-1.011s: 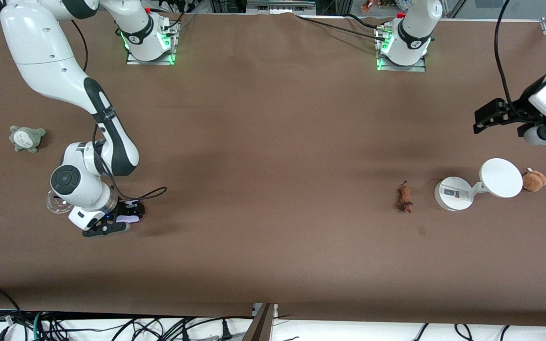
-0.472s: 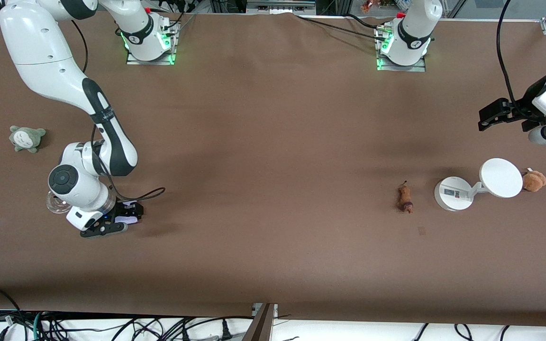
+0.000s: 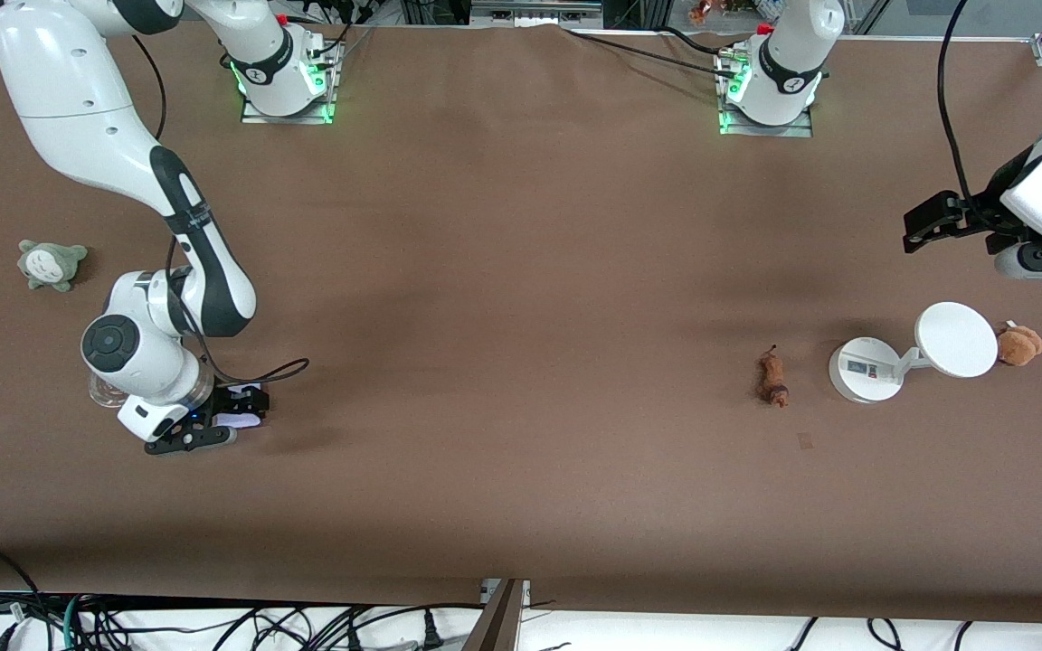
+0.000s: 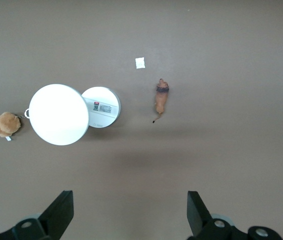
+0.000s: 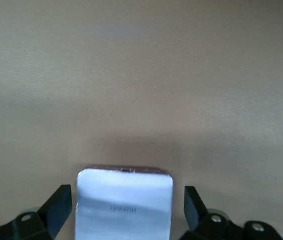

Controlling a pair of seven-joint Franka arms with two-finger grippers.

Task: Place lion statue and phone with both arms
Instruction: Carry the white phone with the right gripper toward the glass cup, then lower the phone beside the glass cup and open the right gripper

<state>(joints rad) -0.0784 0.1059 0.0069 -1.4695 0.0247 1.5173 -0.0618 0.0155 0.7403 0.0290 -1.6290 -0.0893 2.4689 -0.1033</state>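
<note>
You can see only a small pale bit of the phone [image 3: 233,419] from the front, because the right pincer [image 3: 222,425] covers most of it. In the right wrist view the phone [image 5: 125,205] runs off the picture's edge, and the tiny word on it is too blurry to read. A clear round thing [image 3: 105,391] sits mostly hidden under the right arm, so you cannot tell what it is. The left arm is cut off by the picture's edge in the front view. The label on the white stand [image 3: 865,369] is too small to read. The lion statue [image 3: 772,379] is too tiny to show its face.
</note>
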